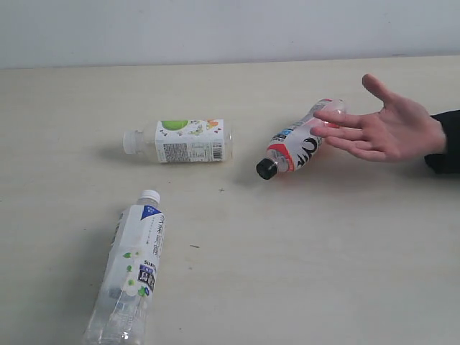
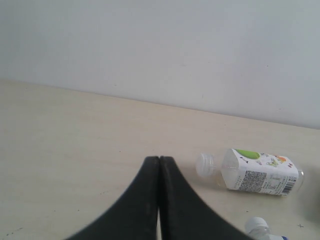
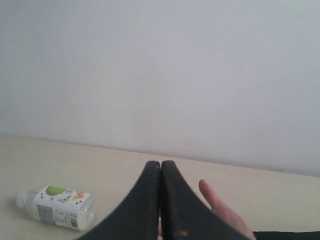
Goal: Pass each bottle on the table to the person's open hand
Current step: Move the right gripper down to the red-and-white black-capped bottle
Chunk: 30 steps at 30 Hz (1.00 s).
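Note:
Three bottles lie on their sides on the table (image 1: 302,251). A green-and-white labelled one with a white cap (image 1: 183,140) lies at the middle; it also shows in the left wrist view (image 2: 255,171) and the right wrist view (image 3: 57,206). A blue-and-white labelled one (image 1: 133,269) lies at the front left; its cap (image 2: 257,226) shows in the left wrist view. The black-capped, red-and-white bottle (image 1: 291,144) lies partly behind the person's open hand (image 1: 384,126), whose fingers touch or overlap it. My left gripper (image 2: 159,159) and right gripper (image 3: 160,163) are shut and empty. Neither shows in the exterior view.
A pale wall (image 1: 230,29) runs behind the table's far edge. The person's black sleeve (image 1: 447,140) comes in from the right. The hand (image 3: 225,212) sits well beyond and below my right gripper's tips.

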Each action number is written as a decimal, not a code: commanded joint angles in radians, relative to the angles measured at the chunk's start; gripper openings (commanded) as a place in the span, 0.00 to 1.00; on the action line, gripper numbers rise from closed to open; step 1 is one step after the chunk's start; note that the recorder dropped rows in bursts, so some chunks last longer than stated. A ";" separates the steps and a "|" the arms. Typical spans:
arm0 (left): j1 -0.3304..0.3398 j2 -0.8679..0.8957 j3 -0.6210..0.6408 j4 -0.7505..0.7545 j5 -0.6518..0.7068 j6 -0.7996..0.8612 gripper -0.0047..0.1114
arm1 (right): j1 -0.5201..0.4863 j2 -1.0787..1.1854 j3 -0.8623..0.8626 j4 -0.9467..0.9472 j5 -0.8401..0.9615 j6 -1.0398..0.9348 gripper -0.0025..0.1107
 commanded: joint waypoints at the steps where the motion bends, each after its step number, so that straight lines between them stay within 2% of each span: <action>1: -0.005 -0.007 0.004 -0.005 -0.002 0.000 0.04 | -0.003 0.000 0.004 -0.010 -0.097 -0.001 0.02; 4: -0.005 -0.007 0.004 -0.005 -0.002 0.000 0.04 | -0.003 0.070 -0.009 -0.064 -0.214 -0.006 0.02; 6: -0.005 -0.007 0.004 -0.005 -0.002 0.000 0.04 | -0.003 0.158 -0.039 -0.122 -0.220 -0.011 0.02; 10: -0.005 -0.007 0.004 -0.005 -0.002 0.000 0.04 | 0.002 0.423 -0.141 -0.187 -0.110 -0.148 0.02; 14: -0.005 -0.007 0.004 -0.005 -0.002 0.000 0.04 | 0.067 0.680 -0.313 -0.181 0.084 -0.353 0.02; 19: -0.005 -0.007 0.004 -0.005 -0.002 0.000 0.04 | 0.162 0.954 -0.485 -0.213 0.195 -0.409 0.02; 24: -0.005 -0.007 0.004 -0.005 -0.002 0.000 0.04 | 0.258 1.202 -0.644 -0.392 0.278 -0.455 0.03; 28: -0.005 -0.007 0.004 -0.005 -0.002 0.000 0.04 | 0.325 1.341 -0.725 -0.577 0.318 -0.518 0.14; 30: -0.005 -0.007 0.004 -0.005 -0.002 0.000 0.04 | 0.353 1.400 -0.748 -0.679 0.318 -0.518 0.27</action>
